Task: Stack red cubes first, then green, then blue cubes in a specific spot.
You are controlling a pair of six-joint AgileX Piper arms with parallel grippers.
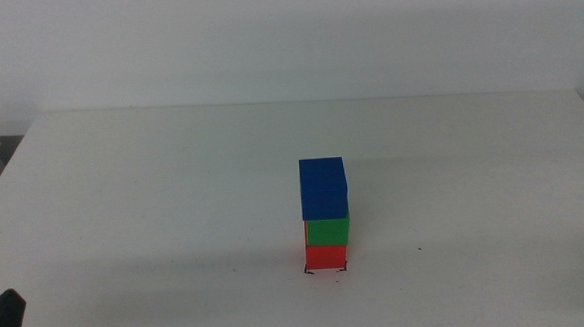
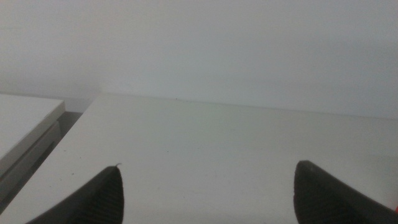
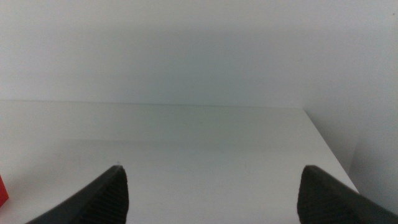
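Red cube [image 3: 3, 191] cut by frame edge; left hand [image 1: 5, 324] mostly off-frame.

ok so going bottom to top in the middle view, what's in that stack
corner marks → red cube → green cube → blue cube
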